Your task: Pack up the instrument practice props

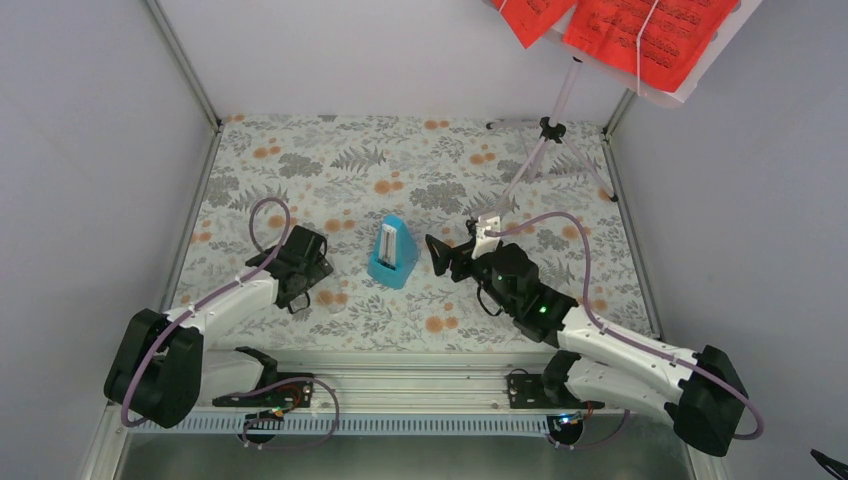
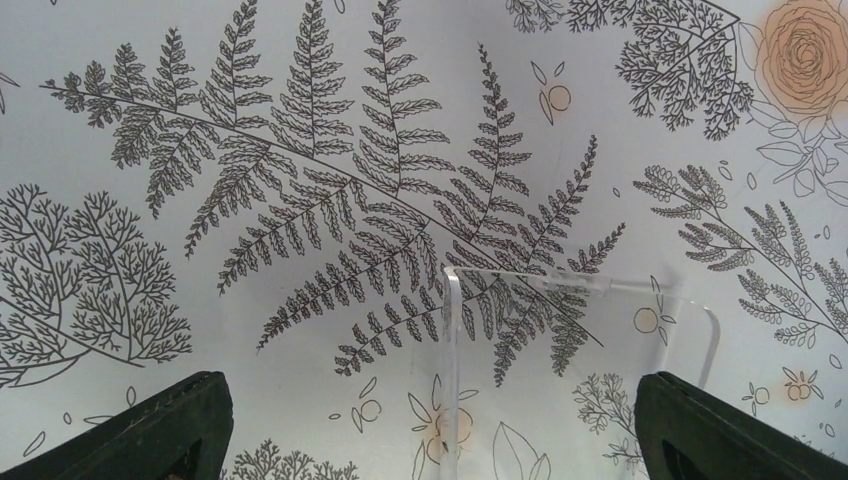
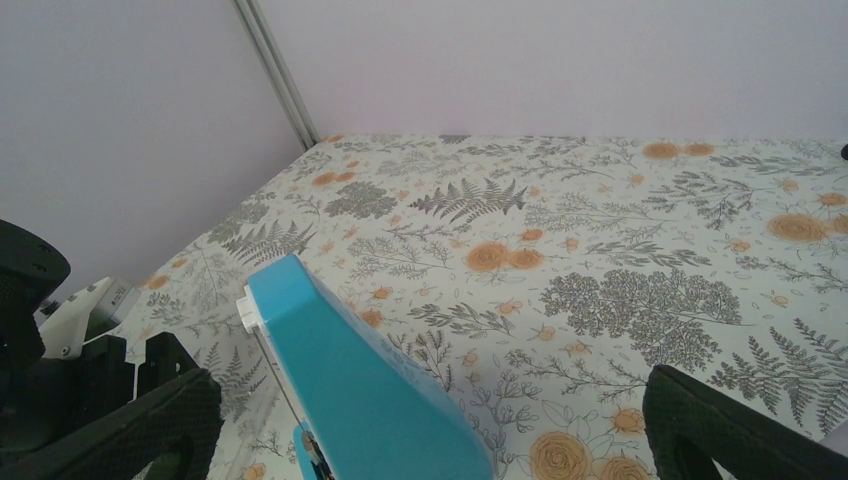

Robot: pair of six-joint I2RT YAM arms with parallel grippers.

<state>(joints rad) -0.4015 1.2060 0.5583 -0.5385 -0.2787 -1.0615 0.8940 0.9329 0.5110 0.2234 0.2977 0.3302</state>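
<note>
Now, left claw (image 1: 300,266): released. I see both fingers (image 2: 150,430) spread wide above the floral cloth (image 1: 300,150), gripping nothing.
Clear plastic piece (image 2: 452,330): lies on the cloth just ahead of that claw, in line with the gap between its fingers and touching neither.
Metronome (image 1: 393,252): light blue, upright mid-table between my two arms, nearer the right one.
Right claw (image 1: 445,258): released, just beside the metronome. My wrist view shows the blue body (image 3: 350,390) between the spread fingers, close by one of them. I cannot tell whether it touches.
Music stand (image 1: 565,92): pale lilac tripod at the far right corner, well apart from the left claw only.
Red pages (image 1: 640,35): on the stand's desk, top right.
</note>
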